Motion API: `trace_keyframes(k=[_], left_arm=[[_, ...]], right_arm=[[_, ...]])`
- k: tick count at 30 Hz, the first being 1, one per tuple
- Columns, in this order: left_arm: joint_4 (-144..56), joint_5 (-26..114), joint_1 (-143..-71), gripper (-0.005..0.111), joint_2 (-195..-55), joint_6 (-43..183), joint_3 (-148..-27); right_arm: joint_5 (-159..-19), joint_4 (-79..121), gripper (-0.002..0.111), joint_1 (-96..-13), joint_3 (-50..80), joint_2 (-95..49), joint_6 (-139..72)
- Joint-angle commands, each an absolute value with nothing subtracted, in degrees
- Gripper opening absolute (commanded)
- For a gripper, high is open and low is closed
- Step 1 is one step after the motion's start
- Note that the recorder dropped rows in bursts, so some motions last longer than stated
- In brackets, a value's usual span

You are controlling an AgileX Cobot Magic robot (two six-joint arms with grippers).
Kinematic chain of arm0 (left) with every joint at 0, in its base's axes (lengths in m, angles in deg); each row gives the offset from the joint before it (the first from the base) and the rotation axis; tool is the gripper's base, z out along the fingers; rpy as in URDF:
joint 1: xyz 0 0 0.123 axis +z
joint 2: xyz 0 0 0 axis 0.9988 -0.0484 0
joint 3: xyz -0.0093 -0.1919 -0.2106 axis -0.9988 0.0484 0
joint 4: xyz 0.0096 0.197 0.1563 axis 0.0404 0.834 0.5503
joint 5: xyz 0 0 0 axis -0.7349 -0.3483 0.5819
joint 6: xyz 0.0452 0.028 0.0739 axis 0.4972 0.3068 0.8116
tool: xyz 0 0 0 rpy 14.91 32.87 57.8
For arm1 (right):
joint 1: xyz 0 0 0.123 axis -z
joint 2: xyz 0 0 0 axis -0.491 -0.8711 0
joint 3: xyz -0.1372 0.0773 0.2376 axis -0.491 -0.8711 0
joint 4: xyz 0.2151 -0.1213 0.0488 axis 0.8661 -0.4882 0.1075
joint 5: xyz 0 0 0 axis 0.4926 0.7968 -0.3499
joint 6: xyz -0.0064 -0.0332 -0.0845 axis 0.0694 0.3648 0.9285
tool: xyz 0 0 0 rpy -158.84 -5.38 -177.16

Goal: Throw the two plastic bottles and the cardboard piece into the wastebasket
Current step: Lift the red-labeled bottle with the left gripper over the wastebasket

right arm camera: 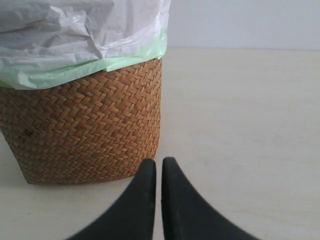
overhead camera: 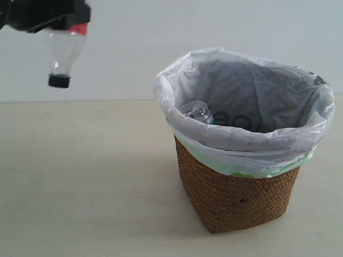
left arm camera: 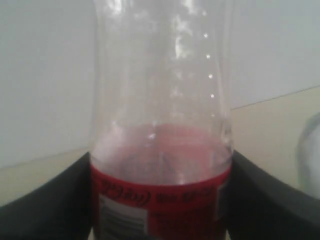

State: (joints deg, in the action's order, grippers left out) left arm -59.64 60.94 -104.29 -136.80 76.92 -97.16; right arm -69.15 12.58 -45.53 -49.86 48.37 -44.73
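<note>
The slim clear bottle (overhead camera: 64, 53) with the red label and black cap hangs cap-down at the top left, high above the table. My left gripper (overhead camera: 51, 19) is shut on the bottle (left arm camera: 160, 150) at its red label. The wicker wastebasket (overhead camera: 236, 193) with its white bag liner stands right of centre. The second clear bottle (overhead camera: 197, 112) lies inside it against the liner. My right gripper (right arm camera: 158, 167) is shut and empty, low over the table beside the wastebasket (right arm camera: 85, 125). The cardboard piece is out of view.
The pale table (overhead camera: 80, 176) spreads around the basket, with a plain white wall (overhead camera: 134, 48) behind it. The edge of the liner (left arm camera: 310, 155) shows in the left wrist view.
</note>
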Motion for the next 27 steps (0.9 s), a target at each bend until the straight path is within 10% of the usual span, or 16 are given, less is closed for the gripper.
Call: trace_keyframes(k=[1, 16, 27], left_arm=[[-59.4, 63.8, -96.9, 0.004, -135.2, 72.8, -93.5], [-56.7, 68.5, -92.8, 0.004, -135.2, 65.5, -93.1], [-106.3, 70.7, -103.6, 0.004, -138.5, 105.7, -103.0]], right_arm=[[-69.8, 12.5, 0.0, -45.3, -49.9, 48.7, -44.3], [-69.8, 12.5, 0.0, -45.3, -49.9, 48.7, -44.3], [-69.8, 12.5, 0.0, -45.3, -49.9, 48.7, -44.3]])
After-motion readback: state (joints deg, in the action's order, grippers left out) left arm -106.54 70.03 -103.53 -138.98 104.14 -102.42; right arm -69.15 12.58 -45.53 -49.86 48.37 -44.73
